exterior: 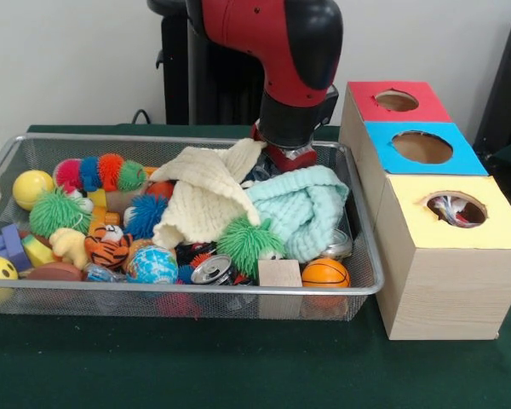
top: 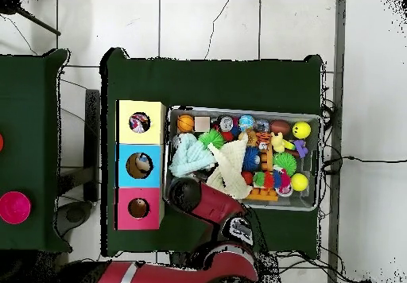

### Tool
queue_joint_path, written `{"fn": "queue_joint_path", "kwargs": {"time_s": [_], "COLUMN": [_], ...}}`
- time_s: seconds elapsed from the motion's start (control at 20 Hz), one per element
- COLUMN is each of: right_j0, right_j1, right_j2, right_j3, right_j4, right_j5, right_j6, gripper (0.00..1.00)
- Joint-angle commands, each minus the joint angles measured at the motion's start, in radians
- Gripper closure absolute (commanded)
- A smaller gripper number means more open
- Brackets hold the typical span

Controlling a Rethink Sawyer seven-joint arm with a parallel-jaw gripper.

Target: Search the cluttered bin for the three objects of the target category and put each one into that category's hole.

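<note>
A wire mesh bin (exterior: pixel 362 285) (top: pixel 312 204) holds a heap of toys. Among them are a cream cloth (exterior: pixel 206 194) (top: pixel 232 168), a mint knitted cloth (exterior: pixel 302 204) (top: pixel 189 159), two green spiky balls (exterior: pixel 245 243) (exterior: pixel 58 211), a small basketball (exterior: pixel 325 273) (top: pixel 185 123), a wooden block (exterior: pixel 279 273), a drink can (exterior: pixel 211 269) and a globe ball (exterior: pixel 152 264). My gripper (exterior: pixel 289 156) (top: pixel 185 192) is lowered into the bin's back, behind the two cloths, which hide its tip. Beside the bin stands a wooden box with three holes: red (exterior: pixel 397 100), blue (exterior: pixel 422 147), yellow (exterior: pixel 456 210).
At the bin's other end lie a striped caterpillar toy (exterior: pixel 98 173), a tiger toy (exterior: pixel 109 245), yellow balls (exterior: pixel 32 187) and a purple block (exterior: pixel 10 245). The yellow hole and the blue hole (top: pixel 140 165) each show something inside. A pink disc (top: pixel 14 207) sits on a side table.
</note>
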Motion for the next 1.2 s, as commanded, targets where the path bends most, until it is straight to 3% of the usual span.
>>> {"fn": "queue_joint_path", "kwargs": {"time_s": [0.05, 0.3, 0.6, 1.1, 1.2], "right_j0": [0.019, -0.019, -0.010, -0.053, -0.072], "right_j1": [0.056, 0.024, -0.026, 0.046, 0.059], "right_j2": [-0.042, -0.041, -0.088, -0.063, -0.064], "right_j3": [-0.075, -0.133, -0.189, -0.259, -0.300], "right_j4": [0.059, 0.055, 0.046, 0.029, 0.005], "right_j5": [0.097, 0.155, 0.278, 0.179, 0.207], "right_j6": [0.174, 0.143, 0.149, 0.122, 0.080], "gripper": [0.00, 0.00, 0.00, 0.00, 0.00]}}
